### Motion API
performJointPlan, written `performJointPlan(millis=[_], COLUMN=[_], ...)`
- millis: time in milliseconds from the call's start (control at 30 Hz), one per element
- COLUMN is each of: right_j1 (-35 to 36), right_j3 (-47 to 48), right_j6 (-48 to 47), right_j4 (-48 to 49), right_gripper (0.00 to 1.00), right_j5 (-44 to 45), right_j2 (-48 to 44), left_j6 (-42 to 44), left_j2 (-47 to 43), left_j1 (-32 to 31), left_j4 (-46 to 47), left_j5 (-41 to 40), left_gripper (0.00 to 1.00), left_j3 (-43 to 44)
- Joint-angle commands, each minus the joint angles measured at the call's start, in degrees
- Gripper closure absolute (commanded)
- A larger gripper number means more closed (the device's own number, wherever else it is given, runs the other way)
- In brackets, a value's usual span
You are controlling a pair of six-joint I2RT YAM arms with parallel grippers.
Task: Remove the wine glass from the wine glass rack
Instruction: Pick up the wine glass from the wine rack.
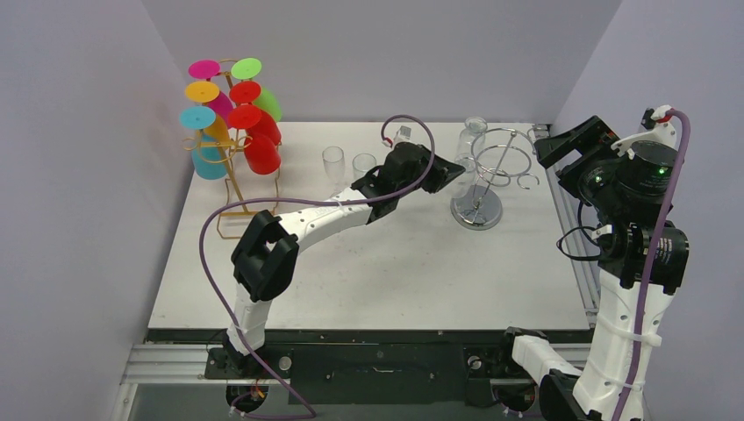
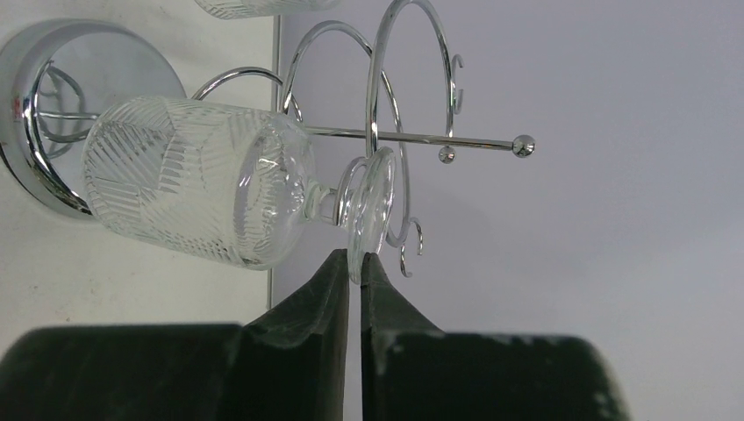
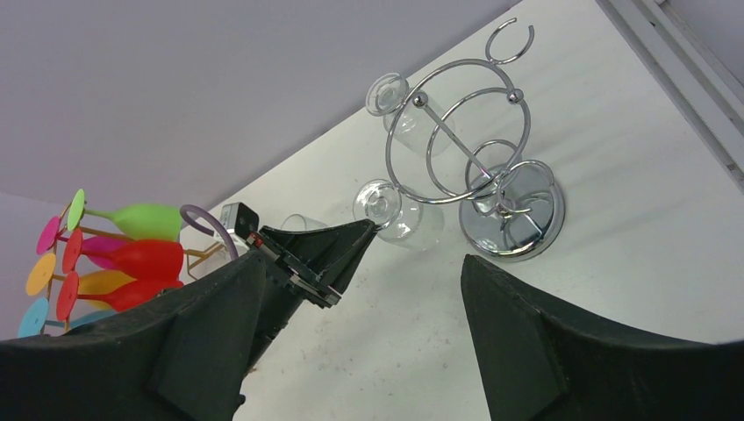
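Pinching the foot of the wine glass (image 2: 202, 180) at its rim, the left gripper (image 2: 355, 260) is pressing its two dark fingers together on the clear disc. The glass is hanging from the chrome wine glass rack (image 2: 35, 79), with its stem sitting in one of the loops. In the left wrist view its cut-patterned bowl is pointing toward 9 o'clock, in front of the rack's round base. Seen from above, the rack is standing at about 1 o'clock on the white table (image 1: 395, 281), and the left arm is reaching across to it from 7 o'clock. A second clear glass (image 3: 399, 110) is hanging on the rack's far side. The right gripper (image 3: 361, 263) is hovering well apart at 3 o'clock, its fingers spread wide and gripping nothing. Coloured glasses (image 1: 250, 123) are hanging on a gold stand (image 1: 237, 189) at 10 o'clock, and two small tumblers (image 1: 333, 162) are standing between the stand and the rack.
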Motion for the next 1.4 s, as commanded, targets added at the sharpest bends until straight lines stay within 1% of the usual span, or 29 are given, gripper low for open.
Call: performJointPlan(millis=[0, 633, 1367], right_j1=[-0.3, -0.3, -0.3], right_j3=[0.6, -0.7, -3.0], right_j6=[-1.1, -1.2, -1.3], right_j4=[0.9, 1.3, 2.1], right_gripper=[0.23, 0.23, 0.23], right_j5=[1.2, 2.1, 2.7], right_j2=[-0.6, -0.6, -0.8], left_j6=[-0.6, -4.3, -5.9], left_j2=[-1.3, -5.4, -7.3], left_j1=[-0.2, 0.5, 1.5], left_j4=[6.7, 13.9, 17.9], left_j5=[1.3, 5.6, 8.4], left_gripper=[1.00, 1.00, 1.00], left_j3=[0.5, -4.9, -7.4])
